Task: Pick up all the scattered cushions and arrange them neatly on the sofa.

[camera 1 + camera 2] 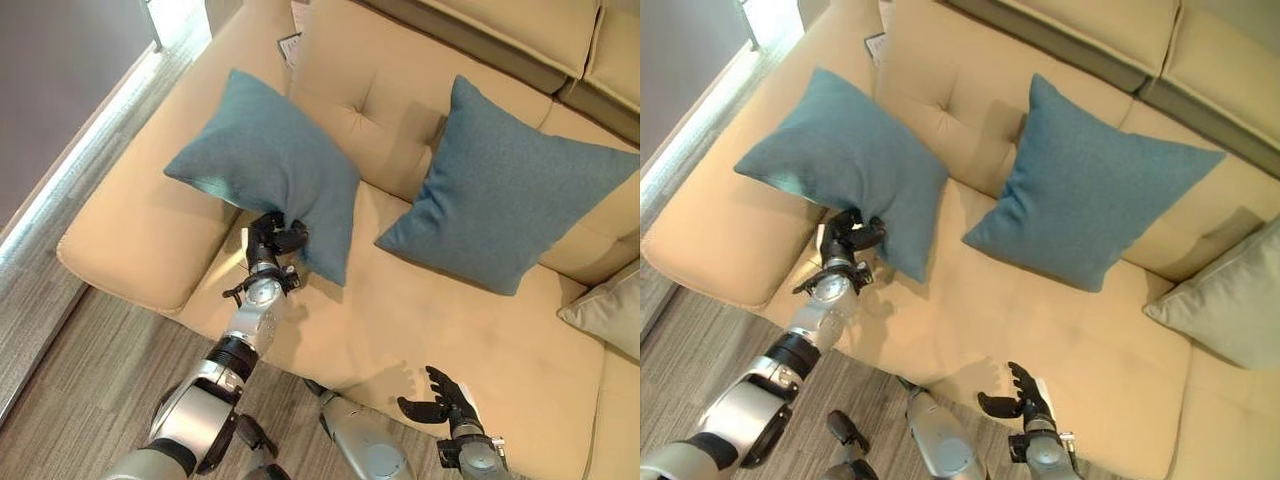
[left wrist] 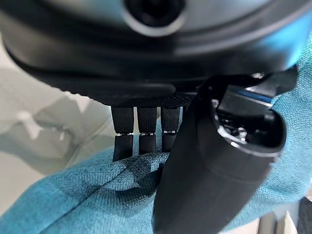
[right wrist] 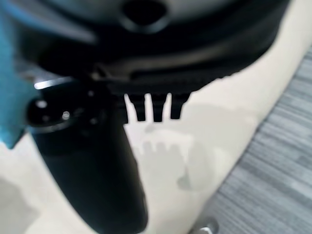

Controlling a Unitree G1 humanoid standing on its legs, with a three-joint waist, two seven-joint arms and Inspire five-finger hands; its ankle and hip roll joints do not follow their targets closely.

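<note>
The left hand [image 1: 272, 240] pinches the lower edge of the left blue cushion [image 1: 265, 160], which leans against the sofa [image 1: 420, 310] back beside the armrest [image 1: 140, 230]. To finish this step well, I would settle the cushion upright against the backrest, square it, then let go gently so it does not tip forward. A second blue cushion [image 1: 500, 190] leans further right, and a grey cushion [image 1: 610, 310] shows at the right edge. The right hand [image 1: 443, 398] hovers relaxed and holding nothing over the seat's front edge. Grey wood-look floor [image 1: 70, 380] lies before the beige sofa
</note>
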